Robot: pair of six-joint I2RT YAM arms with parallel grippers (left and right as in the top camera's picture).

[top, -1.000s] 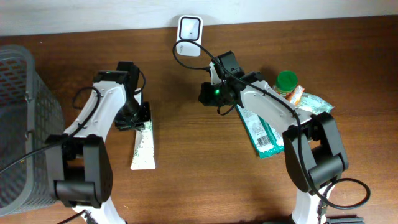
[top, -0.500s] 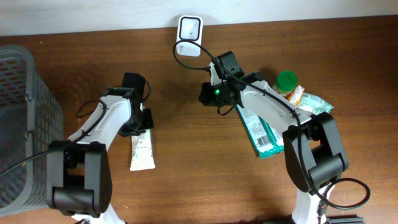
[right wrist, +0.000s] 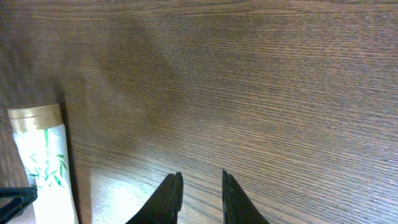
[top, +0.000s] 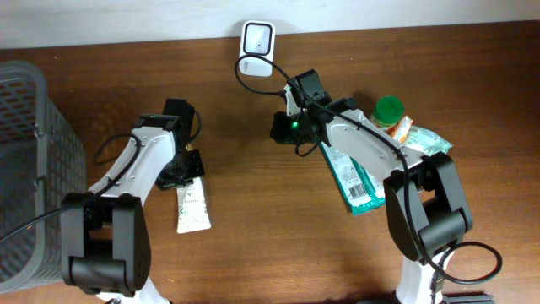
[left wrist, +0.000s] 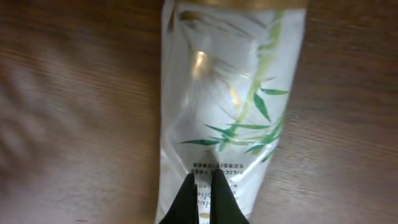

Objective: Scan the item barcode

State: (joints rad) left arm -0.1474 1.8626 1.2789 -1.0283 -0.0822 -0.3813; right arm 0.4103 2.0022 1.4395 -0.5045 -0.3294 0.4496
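Left fingers (left wrist: 185, 200) together over tube (left wrist: 230, 93)

White shells cover the black-jointed left arm (top: 139, 160) and right arm (top: 363, 143), with looping black cables (top: 105, 148), a green light (top: 294, 124) on the right, and slim black fingers (right wrist: 171, 196).

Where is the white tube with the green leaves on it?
In the overhead view the white tube lies flat on the left side of the table, one end under the left gripper, right of the grey basket.
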